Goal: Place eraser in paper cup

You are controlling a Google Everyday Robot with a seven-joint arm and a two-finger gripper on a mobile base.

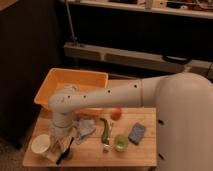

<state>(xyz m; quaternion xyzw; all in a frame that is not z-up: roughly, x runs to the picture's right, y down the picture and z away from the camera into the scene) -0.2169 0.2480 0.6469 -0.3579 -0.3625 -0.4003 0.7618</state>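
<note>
gripper [60, 143] low over the desk's [92, 159] front-left corner, jaws shut and apparently empty, its long axis tilted; paper cup [41, 144] just beside, nearer that corner.

Arm [105, 97]: white, smooth rounded tube, small dark dots along its side.
Shell [185, 115]: large, white, domed, at 3 o'clock.
Hand [61, 146]: dark-tipped, under a white wrist, at 8 o'clock.

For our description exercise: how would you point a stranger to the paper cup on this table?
Find the wooden table with the orange bin. At its front-left corner, just left of the robot's pincer, stands the paper cup. It is white and wide, unlike the small green cup.
</note>
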